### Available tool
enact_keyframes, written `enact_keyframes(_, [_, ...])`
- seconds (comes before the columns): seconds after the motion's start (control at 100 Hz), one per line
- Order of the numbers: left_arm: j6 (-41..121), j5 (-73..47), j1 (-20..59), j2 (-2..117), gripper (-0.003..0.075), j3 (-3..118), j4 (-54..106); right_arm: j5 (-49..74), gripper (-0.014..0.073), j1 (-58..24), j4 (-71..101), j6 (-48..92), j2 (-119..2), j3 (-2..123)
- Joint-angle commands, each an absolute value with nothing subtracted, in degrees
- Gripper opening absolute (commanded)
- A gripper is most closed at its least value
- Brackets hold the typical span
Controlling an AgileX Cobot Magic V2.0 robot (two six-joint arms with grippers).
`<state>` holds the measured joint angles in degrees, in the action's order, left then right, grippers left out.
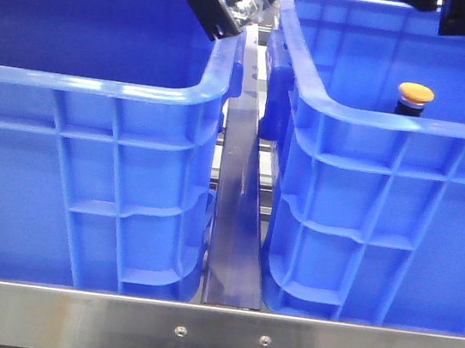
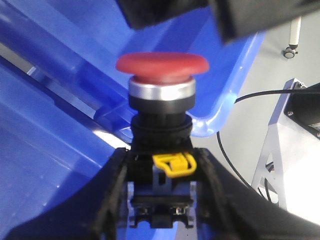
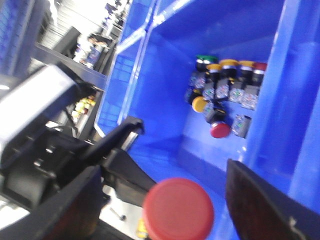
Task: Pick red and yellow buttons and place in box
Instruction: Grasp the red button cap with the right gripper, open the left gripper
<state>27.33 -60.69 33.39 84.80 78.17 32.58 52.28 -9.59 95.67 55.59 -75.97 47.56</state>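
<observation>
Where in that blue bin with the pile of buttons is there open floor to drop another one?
It is crowded in one corner of the box, where the button cluster sits against two walls. The floor strip between that cluster and the red button in the right gripper is bare.

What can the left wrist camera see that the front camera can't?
Only the left wrist view shows the red button up close, its black body clamped between the left gripper's fingers, plus its silver collar and a small yellow clip. Only the front view shows a yellow button poking above the right crate's rim. Both show blue crate plastic.
</observation>
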Motion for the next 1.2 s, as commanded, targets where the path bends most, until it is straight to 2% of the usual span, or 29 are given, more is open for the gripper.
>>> enact_keyframes(0.0, [27.36, -59.14, 33.79, 82.9, -0.0012, 79.6, 35.57, 53.07, 0.0538, -10.23, 97.05, 55.73, -74.16, 49.18])
enact_keyframes(0.55, [27.36, -59.14, 33.79, 82.9, -0.0012, 79.6, 35.57, 56.07, 0.0531, -11.56, 96.66, 55.73, -76.52, 49.12])
enact_keyframes(0.65, [27.36, -59.14, 33.79, 82.9, -0.0012, 79.6, 35.57, 56.58, 0.0449, -11.56, 96.66, 55.73, -76.52, 49.12])
enact_keyframes(0.78, [27.36, -59.14, 33.79, 82.9, -0.0008, 79.6, 35.57, 57.44, 0.025, -11.56, 96.66, 55.73, -76.52, 49.12])
enact_keyframes(0.88, [27.36, -59.27, 33.79, 82.9, 0.0005, 79.6, 35.57, 57.95, 0.0195, -11.56, 96.66, 55.73, -76.52, 49.12])
enact_keyframes(1.0, [27.36, -59.05, 33.79, 82.9, 0.0132, 79.6, 35.67, 58.07, 0.0195, -11.56, 96.66, 55.73, -76.52, 49.12])
enact_keyframes(1.12, [27.36, -59.05, 33.79, 82.9, 0.0358, 79.6, 35.67, 58.33, 0.0195, -11.56, 96.66, 55.73, -76.52, 49.12])
enact_keyframes(1.13, [27.36, -59.05, 33.79, 82.9, 0.0398, 79.6, 35.67, 58.41, 0.0195, -11.56, 96.66, 55.73, -76.52, 49.12])
enact_keyframes(1.19, [27.36, -59.15, 33.79, 82.9, 0.0479, 79.6, 35.67, 58.67, 0.0195, -11.56, 96.66, 55.73, -76.52, 49.12])
